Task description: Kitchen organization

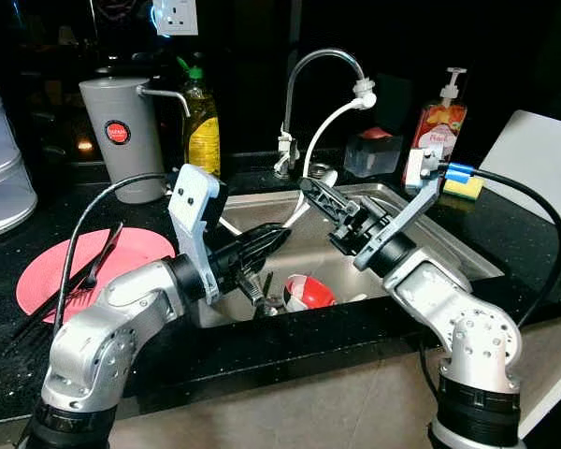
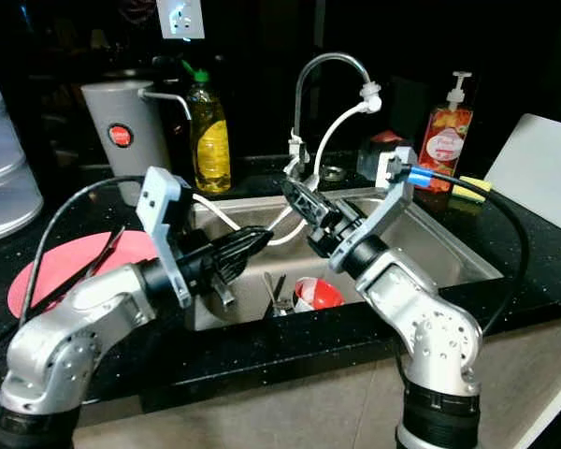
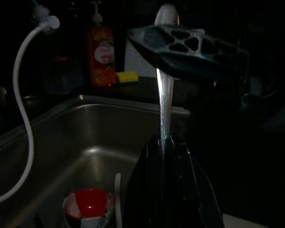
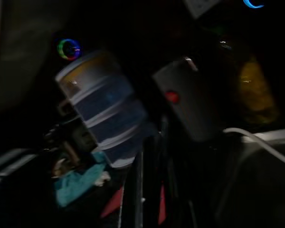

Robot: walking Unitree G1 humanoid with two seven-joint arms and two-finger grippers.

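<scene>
Right up close, two silver arms bend at the elbow and reach in over the sink (image 1: 449,257) from both sides. The left gripper (image 1: 271,239) points across the sink toward the right. Its black fingers are pressed together on the handle of a spoon (image 3: 164,90). In the left wrist view the spoon stands straight out from the fingertips, and its round bowl sits at the far end, just past the other gripper.

The right gripper (image 1: 320,194) comes from the right side and points up and to the left, over the middle of the sink. One of its long fingers (image 3: 190,50) lies across the spoon handle. I cannot tell how wide this claw is.

Down in the sink, under both grippers, sits a red and white bowl (image 1: 309,292). Some cutlery (image 1: 262,295) lies beside it.

On the dark counter to the left is a pink plate (image 1: 47,281) with black chopsticks (image 1: 79,281) lying on it.

Farther back, a tap (image 1: 323,65) curves over the sink, with a white hose (image 1: 332,126) hanging from it. Behind the plate stands a grey jug (image 1: 122,136), and next to it a yellow bottle (image 1: 202,126). At the back right are a soap pump (image 1: 441,122) and a yellow sponge (image 1: 463,187).
</scene>
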